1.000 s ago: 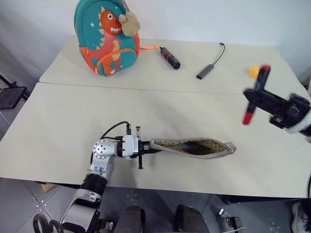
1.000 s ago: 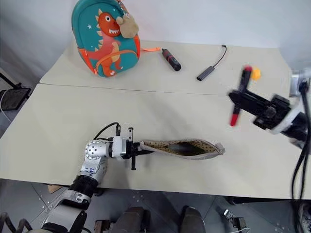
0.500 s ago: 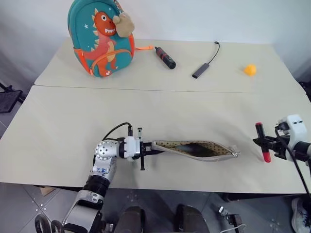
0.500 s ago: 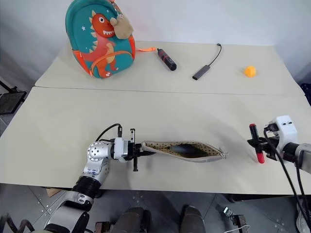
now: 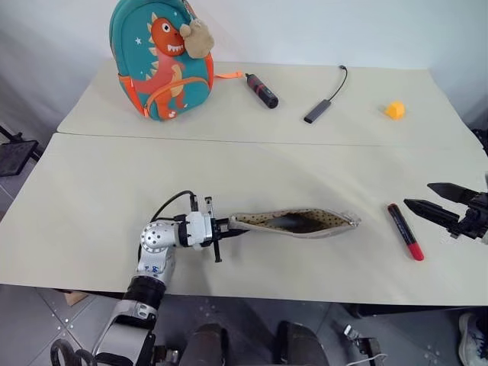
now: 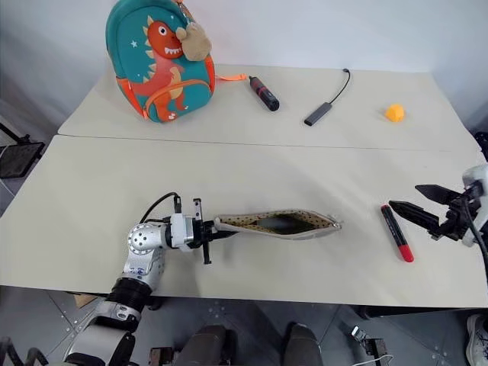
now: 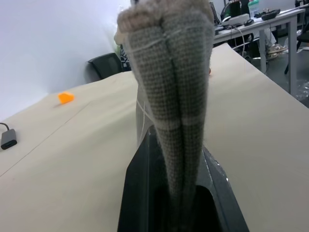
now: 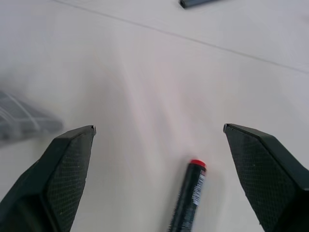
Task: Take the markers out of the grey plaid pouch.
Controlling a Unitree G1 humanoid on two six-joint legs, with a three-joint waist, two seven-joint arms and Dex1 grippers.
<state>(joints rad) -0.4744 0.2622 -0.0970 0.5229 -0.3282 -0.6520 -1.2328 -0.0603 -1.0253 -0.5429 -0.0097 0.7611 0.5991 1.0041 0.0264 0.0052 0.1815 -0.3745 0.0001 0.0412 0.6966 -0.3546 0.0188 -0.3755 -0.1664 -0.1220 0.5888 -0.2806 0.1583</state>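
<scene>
Your left hand (image 5: 223, 226) is clamped on the 9 o'clock end of the grey plaid pouch (image 5: 293, 223), held upright and open. Your right hand (image 5: 428, 197) is spread wide and empty, the red marker (image 5: 404, 231) lying on the desk just at its 9 o'clock.

One red marker (image 5: 404, 230) is being shown lying on the table (image 5: 91, 198), and one grey plaid pouch (image 5: 293, 223) is being seen held upright, its mouth gaping over a dotted lining. At the far side, one teal dinosaur backpack (image 5: 162, 57), one black-and-red cylinder tool (image 5: 264, 90), one dark adapter on a cable (image 5: 319, 110) and one small orange object (image 5: 394, 110) are being counted. Two grippers are being seen: the left gripper (image 5: 222, 231) and the right gripper (image 5: 427, 198)
</scene>
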